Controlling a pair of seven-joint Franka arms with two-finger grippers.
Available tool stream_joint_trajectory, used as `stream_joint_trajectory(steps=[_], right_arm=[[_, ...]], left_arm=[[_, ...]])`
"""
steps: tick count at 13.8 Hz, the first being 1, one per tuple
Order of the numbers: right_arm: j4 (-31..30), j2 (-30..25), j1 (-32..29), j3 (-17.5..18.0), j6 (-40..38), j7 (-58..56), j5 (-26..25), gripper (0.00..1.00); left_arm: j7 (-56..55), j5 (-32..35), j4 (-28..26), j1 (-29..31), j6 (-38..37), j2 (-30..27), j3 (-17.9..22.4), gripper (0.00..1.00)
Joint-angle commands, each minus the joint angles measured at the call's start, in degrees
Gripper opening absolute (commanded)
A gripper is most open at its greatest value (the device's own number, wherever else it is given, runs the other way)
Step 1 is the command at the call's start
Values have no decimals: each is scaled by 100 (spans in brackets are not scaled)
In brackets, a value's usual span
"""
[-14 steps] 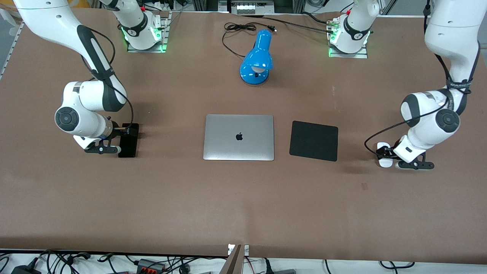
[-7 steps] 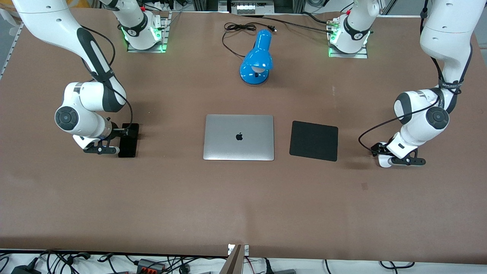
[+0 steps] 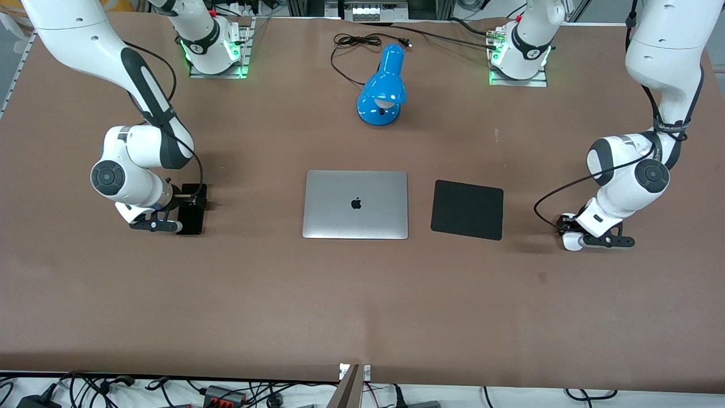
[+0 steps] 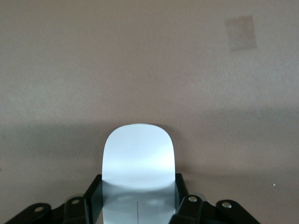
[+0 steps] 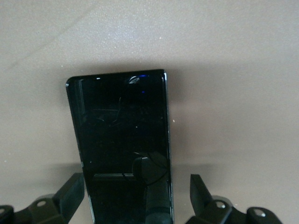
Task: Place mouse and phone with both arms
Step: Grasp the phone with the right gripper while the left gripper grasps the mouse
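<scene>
- laptop (image 3: 355, 204): silver, lid shut, Apple logo in black at the middle of the lid. Only readable mark on the table; small print on each arm's cable strap is too small to read.
- mouse pad (image 3: 467, 209): black, squarish, just beside the laptop toward the left arm's end, a narrow strip of table between them. Top bare.
- mouse (image 4: 138, 168): white, glossy, thin line mark on top. On the table near the left arm's end, well apart from the mouse pad.
- left gripper (image 3: 578, 238): low over the mouse. In the left wrist view, fingers (image 4: 92, 198) sit against both sides of the mouse, closed on it.
- phone (image 5: 124, 144): black, glossy face, no legible text. Flat on the table near the right arm's end, well apart from the laptop.
- right gripper (image 3: 173, 212): low over the phone. In the right wrist view, fingers (image 5: 70, 191) stand wide, a gap to the phone's edge on the right side only, not closed on it.
- lamp (image 3: 384, 88): blue, lying on the table farther from the front camera than the laptop, black cord (image 3: 354, 42) coiled beside it.
- table (image 3: 362, 300): brown cover. Broad open strip nearer the front camera than the laptop row; open runs also between phone and laptop and between mouse pad and mouse.
</scene>
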Motion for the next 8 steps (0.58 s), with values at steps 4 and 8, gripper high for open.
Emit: stream_joint_trajectory(steps=[4, 8], right_arm=[[-124, 28, 66, 15, 253, 122, -43, 100], [-124, 28, 66, 15, 271, 122, -52, 100]], left_arm=[[117, 80, 1118, -197, -2594, -590, -113, 45], [-856, 80, 2237, -294, -4463, -661, -964, 45]])
